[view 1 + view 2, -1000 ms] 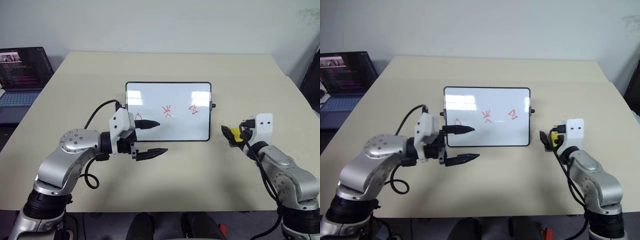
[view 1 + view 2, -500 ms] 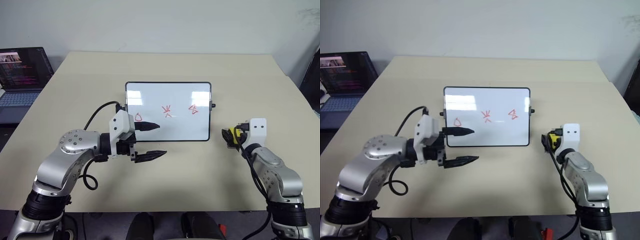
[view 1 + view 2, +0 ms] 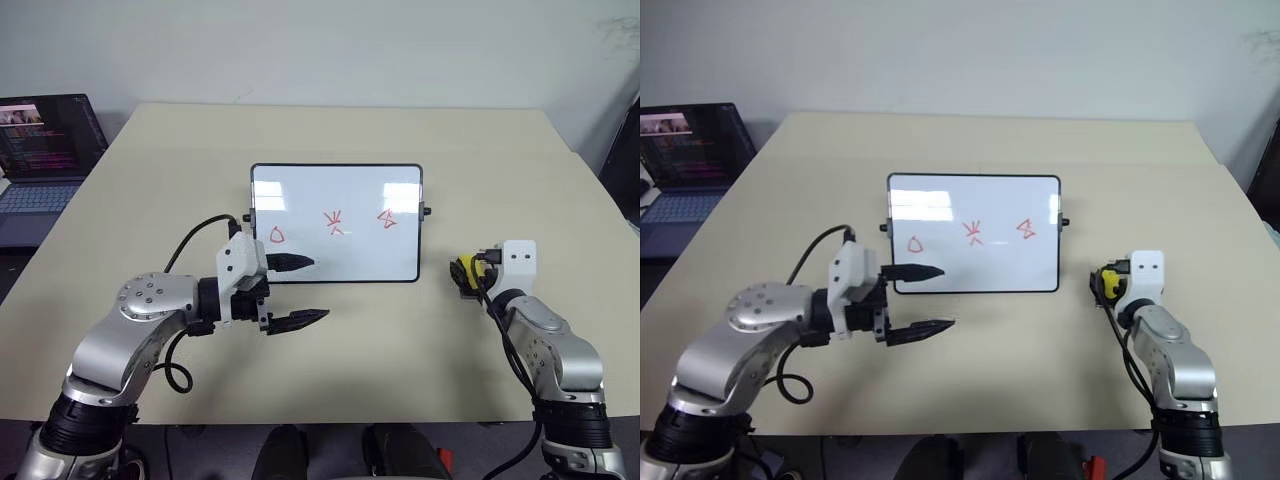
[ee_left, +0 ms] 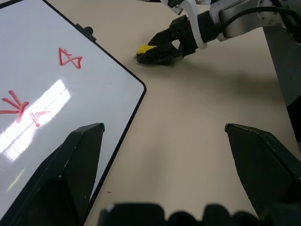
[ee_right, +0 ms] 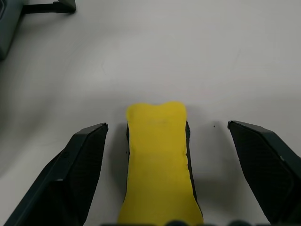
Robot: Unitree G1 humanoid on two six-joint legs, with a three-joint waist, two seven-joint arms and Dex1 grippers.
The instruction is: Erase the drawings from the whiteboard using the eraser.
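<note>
While right gripper [image 5: 164, 141] straddles eraser [image 5: 160, 160] unclenched, its near end cut off | left gripper [image 3: 300, 293] released

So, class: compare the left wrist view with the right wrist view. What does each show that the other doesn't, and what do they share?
Left wrist view alone: the whiteboard's face with two red drawings, and the right gripper seen from outside, open around the eraser.

Right wrist view alone: a close look down the yellow eraser, lying between the wide-apart fingers with a gap on each side.

Both: the eraser and the beige table.
</note>
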